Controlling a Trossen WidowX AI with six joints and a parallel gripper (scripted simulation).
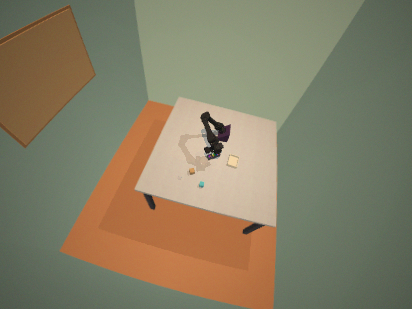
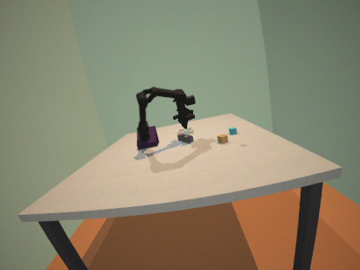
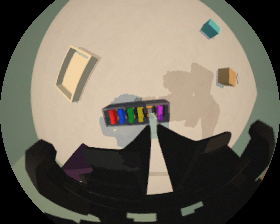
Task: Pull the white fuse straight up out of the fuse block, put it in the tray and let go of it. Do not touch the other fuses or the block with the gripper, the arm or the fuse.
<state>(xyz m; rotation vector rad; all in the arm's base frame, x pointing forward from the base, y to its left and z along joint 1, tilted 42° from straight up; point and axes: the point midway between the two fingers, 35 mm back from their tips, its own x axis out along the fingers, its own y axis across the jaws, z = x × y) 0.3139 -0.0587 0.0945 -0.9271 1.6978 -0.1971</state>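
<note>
One gripper, nearest the wrist camera, its dark fingers drawn narrow and clamped on the white fuse, which shows as a pale sliver running from between the fingers up toward the fuse block. Whether the fuse's foot has cleared its slot cannot be told from the wrist view; in the exterior view the gripper hangs just above the block, so the step in hand reads as the vertical extraction. To do it well: lift plumb, without sideways drift or twist, until the fuse's lower end stands clear of the neighbouring fuse tops, and only then swing toward the tray; grip to be kept firm throughout, release only low over the tray. One fuse block, dark, oblong, lying on the table. Coloured fuses seated in it, by the wrist view: one red, one blue, one green, one yellow, and one purple at the far end beyond the white one; five in all, though they are small and the count is not certain. One tray, cream, shallow, rectangular, well apart from the block on the side of the red fuse. One tan cube, one teal cube, farther out. One robot base, purple.
</note>
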